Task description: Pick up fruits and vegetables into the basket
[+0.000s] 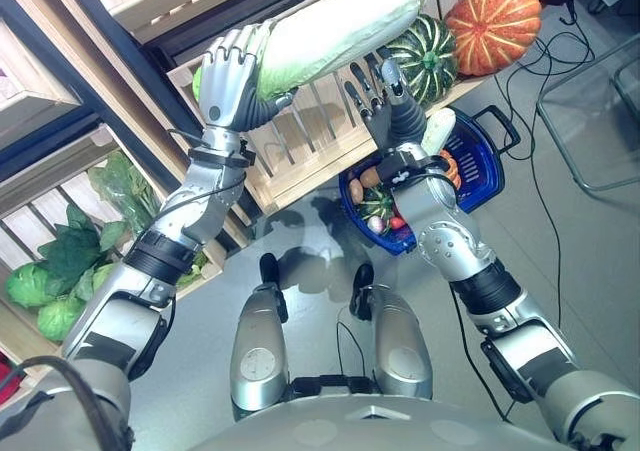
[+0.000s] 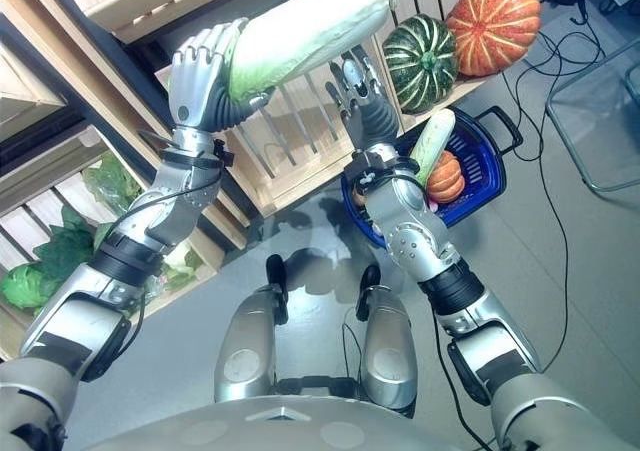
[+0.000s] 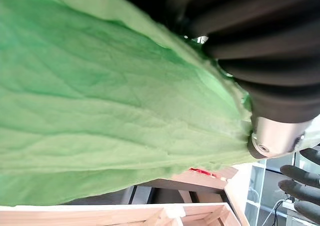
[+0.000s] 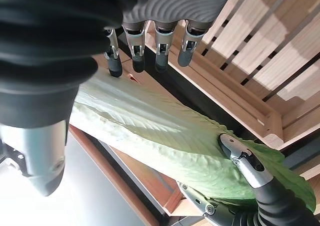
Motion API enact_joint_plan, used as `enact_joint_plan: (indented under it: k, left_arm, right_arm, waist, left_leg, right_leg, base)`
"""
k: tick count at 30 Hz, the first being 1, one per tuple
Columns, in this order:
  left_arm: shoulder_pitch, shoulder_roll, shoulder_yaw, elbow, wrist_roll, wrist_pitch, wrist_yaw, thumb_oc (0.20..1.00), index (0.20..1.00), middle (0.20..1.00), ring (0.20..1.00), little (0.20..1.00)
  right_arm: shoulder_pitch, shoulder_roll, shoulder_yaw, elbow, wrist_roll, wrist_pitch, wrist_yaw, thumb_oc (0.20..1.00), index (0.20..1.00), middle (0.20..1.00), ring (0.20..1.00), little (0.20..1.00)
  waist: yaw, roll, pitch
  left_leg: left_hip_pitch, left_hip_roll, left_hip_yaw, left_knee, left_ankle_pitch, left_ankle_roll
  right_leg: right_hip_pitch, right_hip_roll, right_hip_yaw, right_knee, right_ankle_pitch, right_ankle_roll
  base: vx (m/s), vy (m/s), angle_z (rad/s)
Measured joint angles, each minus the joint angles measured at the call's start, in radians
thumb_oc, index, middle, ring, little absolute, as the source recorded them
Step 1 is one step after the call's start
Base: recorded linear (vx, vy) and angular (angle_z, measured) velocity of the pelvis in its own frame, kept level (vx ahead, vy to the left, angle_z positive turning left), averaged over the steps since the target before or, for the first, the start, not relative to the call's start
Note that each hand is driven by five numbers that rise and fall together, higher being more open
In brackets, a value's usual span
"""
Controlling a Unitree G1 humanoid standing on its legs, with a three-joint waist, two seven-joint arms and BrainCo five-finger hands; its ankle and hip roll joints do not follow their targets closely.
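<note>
1 cabbage (image 1: 335, 31) gripped by left hand (image 1: 228, 81); right hand (image 4: 150, 50), fingers straight, beside it.

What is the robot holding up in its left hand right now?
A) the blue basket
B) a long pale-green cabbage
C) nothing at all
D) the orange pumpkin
B: the left hand has its fingers curled round the leafy end of a long cabbage, held up in front of the wooden crates.

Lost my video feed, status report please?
Left robot hand shut on cabbage, held high. Right robot hand open under it. Basket below, right arm in the way.
</note>
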Motion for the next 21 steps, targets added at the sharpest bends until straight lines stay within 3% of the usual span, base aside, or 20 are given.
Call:
enact_joint_plan:
  k: [5, 13, 21]
  left_arm:
    - [0.001, -0.038, -0.041, 0.0, -0.184, 0.055, -0.031, 0.2, 0.2, 0.2, 0.2, 0.2]
    - [0.005, -0.058, -0.046, 0.0, -0.347, 0.058, 0.016, 0.2, 0.2, 0.2, 0.2, 0.2]
    - [0.021, -0.072, 0.042, 0.0, -0.435, 0.049, 0.098, 0.2, 0.2, 0.2, 0.2, 0.2]
  right_arm:
    - [0.0, 0.02, -0.001, 0.012, -0.11, -0.001, -0.048, 1.0, 1.0, 1.0, 1.0, 1.0]
    - [-0.004, 0.015, -0.019, -0.008, -0.369, 0.049, -0.084, 1.0, 1.0, 1.0, 1.0, 1.0]
    - [-0.006, -0.006, -0.111, -0.053, -0.505, 0.061, -0.135, 1.0, 1.0, 1.0, 1.0, 1.0]
  waist:
    - [0.001, -0.002, -0.006]
    - [-0.006, -0.001, -0.006]
    - [-0.017, 0.003, -0.008]
  left_leg:
    - [0.001, -0.001, 0.0, -0.005, 0.0, 0.0]
    - [0.027, -0.003, 0.009, -0.015, 0.0, 0.0]
    - [0.036, -0.004, 0.011, -0.016, -0.002, 0.002]
  right_leg:
    - [0.003, 0.001, -0.001, -0.009, 0.002, 0.003]
    - [0.022, 0.001, 0.008, -0.016, 0.004, 0.006]
    - [0.029, 0.0, 0.013, -0.019, 0.003, 0.007]
  base:
    - [0.0, 0.0, 0.0]
    - [0.01, 0.029, -0.02]
    - [0.01, 0.009, 0.0]
